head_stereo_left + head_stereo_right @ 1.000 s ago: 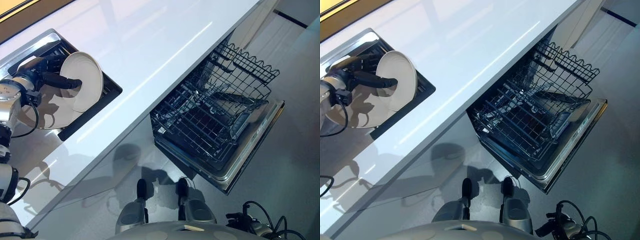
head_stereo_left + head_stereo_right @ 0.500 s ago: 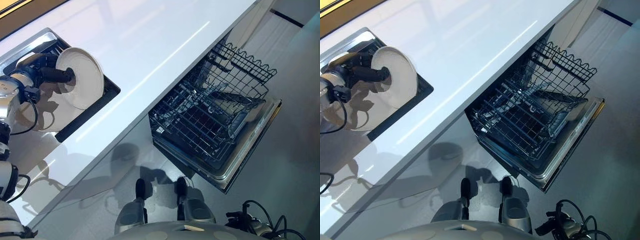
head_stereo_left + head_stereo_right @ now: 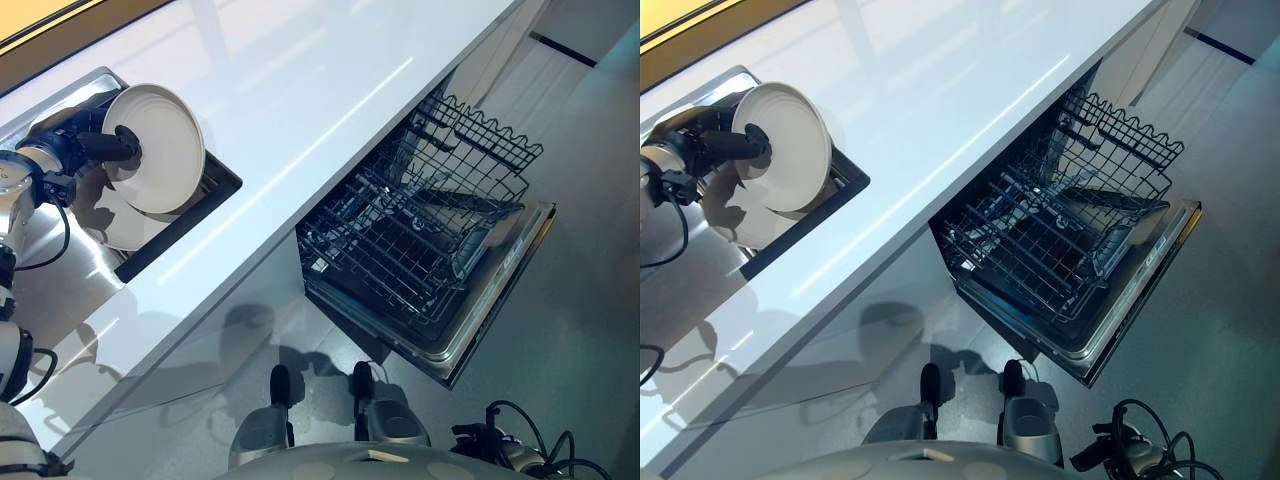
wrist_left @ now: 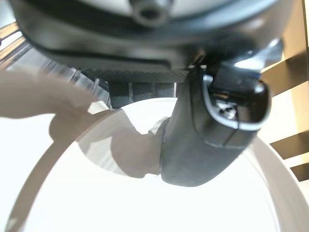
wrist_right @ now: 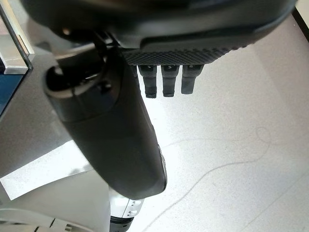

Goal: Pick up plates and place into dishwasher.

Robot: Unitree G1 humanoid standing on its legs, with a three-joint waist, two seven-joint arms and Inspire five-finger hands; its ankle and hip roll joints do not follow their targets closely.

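— Where's the plate (image 3: 160, 150)?
— Pinched in the left hand (image 3: 75, 150), thumb across its face, raised over the sink (image 3: 215, 180).
— Right hand (image 5: 145, 96)?
— Low, fingers straight, holding nothing.

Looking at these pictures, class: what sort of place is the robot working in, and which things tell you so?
Most likely a home kitchen: a long white countertop with a sunken sink, an open dishwasher with its wire rack pulled out, and a white plate in the left hand.

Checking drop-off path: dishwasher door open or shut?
Open. The dishwasher door is folded down and the lower rack is pulled out over it.
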